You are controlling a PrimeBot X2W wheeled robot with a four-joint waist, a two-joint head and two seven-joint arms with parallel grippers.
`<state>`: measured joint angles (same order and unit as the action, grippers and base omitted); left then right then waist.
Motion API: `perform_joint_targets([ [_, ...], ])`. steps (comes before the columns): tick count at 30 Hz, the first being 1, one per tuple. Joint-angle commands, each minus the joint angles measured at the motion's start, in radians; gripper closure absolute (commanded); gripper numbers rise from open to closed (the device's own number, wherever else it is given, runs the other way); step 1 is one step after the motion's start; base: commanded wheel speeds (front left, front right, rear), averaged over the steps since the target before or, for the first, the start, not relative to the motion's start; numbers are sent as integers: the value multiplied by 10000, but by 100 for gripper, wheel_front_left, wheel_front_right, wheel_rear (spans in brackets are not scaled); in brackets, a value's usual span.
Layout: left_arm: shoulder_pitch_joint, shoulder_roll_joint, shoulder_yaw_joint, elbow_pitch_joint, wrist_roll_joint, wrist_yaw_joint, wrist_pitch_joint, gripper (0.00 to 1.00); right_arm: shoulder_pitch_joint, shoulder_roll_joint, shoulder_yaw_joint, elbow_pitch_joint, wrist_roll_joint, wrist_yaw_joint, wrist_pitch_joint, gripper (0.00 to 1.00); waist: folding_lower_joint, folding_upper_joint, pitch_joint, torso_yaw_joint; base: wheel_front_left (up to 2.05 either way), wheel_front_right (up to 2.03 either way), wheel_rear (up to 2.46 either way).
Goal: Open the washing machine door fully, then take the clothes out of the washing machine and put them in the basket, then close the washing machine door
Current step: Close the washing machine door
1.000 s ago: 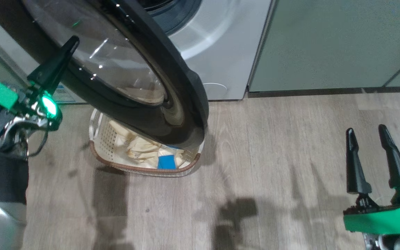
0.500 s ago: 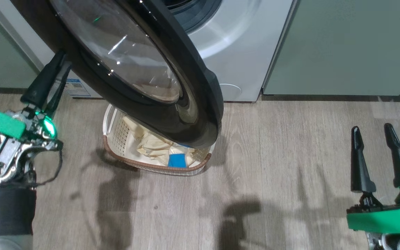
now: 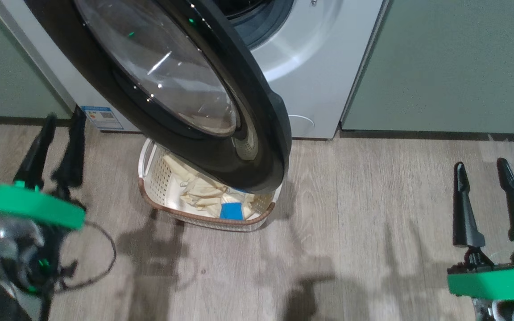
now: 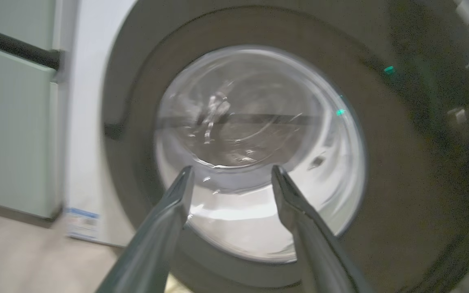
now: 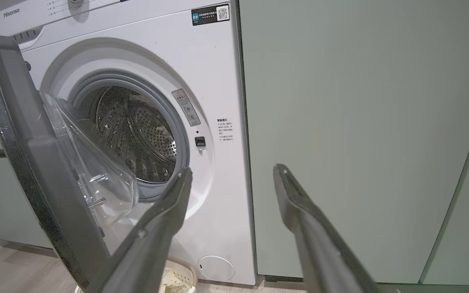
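The washing machine (image 3: 315, 62) stands with its door (image 3: 266, 133) swung partly open, the black rim hanging over the basket (image 3: 181, 215). Cream clothes (image 3: 196, 191) with a blue piece lie in the basket. My left gripper (image 3: 65, 115) is open and empty, left of the door and apart from it. In the left wrist view the left gripper (image 4: 232, 169) faces the door's (image 4: 401, 183) outer glass. My right gripper (image 3: 481, 164) is open and empty above the floor at the right. In the right wrist view the right gripper (image 5: 233, 169) looks at the machine (image 5: 218, 81), its door (image 5: 23, 162) and a drum with no clothes visible.
Pale green cabinets (image 3: 440, 62) flank the machine on both sides. A blue sticker (image 3: 101, 117) marks the machine's lower left corner. Wood-look floor (image 3: 373, 214) spreads between the basket and my right gripper. The basket's edge (image 5: 177, 278) shows below the door.
My left gripper has opened and drawn back down and left, away from the door's outer face. The head camera has shifted. The right gripper has stayed put.
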<state>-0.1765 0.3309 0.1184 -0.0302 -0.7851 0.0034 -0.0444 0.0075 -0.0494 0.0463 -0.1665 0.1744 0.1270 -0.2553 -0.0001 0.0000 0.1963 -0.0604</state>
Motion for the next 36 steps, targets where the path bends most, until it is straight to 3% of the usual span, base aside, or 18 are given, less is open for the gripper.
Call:
perform_joint_targets([
  [1,73,460,228,-471,877,338,-470,0,-212,-9,217,-307,-52,37,-65,0,1,0,-78,42,0,0,0],
  [6,1063,559,-273,-797,2996,1310,-1357,0,65,-9,332,-190,-168,37,-65,0,1,0,-268,99,0,0,0],
  [14,2381,376,-825,-1433,4565,2269,-1703,0,560,-9,442,-21,-407,37,-65,0,1,0,-642,212,0,0,0],
  [36,3083,-84,-1383,-1523,4764,2585,-1785,0,1020,-22,651,205,-485,37,-65,0,1,0,-1053,97,0,0,0],
])
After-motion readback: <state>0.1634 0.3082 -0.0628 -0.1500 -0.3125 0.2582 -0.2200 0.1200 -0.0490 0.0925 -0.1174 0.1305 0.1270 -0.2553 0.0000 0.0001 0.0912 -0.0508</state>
